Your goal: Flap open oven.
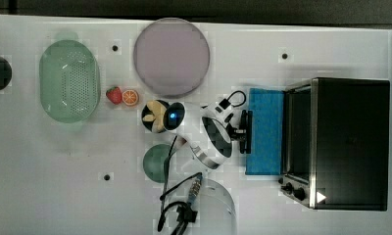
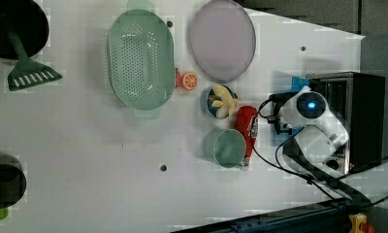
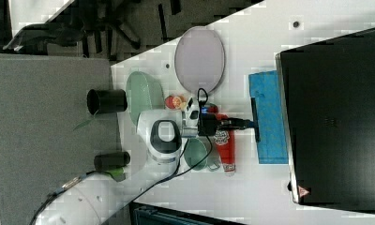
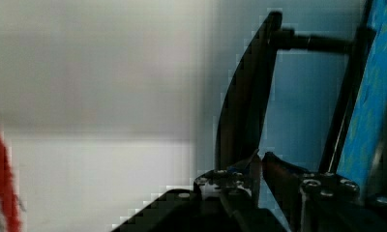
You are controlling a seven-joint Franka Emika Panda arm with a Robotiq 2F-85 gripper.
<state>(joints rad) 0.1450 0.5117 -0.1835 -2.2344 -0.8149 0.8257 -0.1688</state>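
Note:
The oven point(image 1: 351, 142) stands at the top view's right, black on top with a silver frame and two knobs point(image 1: 293, 188). Its blue glass door point(image 1: 266, 147) lies flapped down flat on the table. A black handle point(image 1: 246, 144) runs along the door's free edge. My gripper point(image 1: 241, 131) is shut on the middle of that handle. In the wrist view the handle bar point(image 4: 249, 96) passes between the fingers of the gripper point(image 4: 259, 162). In the right view the gripper point(image 3: 244, 124) meets the handle point(image 3: 256, 133) beside the door point(image 3: 270, 140) of the oven point(image 3: 335, 117).
In the top view's left and middle lie a green colander point(image 1: 69, 81), a lilac plate point(image 1: 172, 56), a strawberry point(image 1: 114, 94), an orange slice point(image 1: 130, 97), a bowl of banana pieces point(image 1: 152, 116) and a green cup point(image 1: 156, 161). A red bottle point(image 2: 248, 128) lies under the arm.

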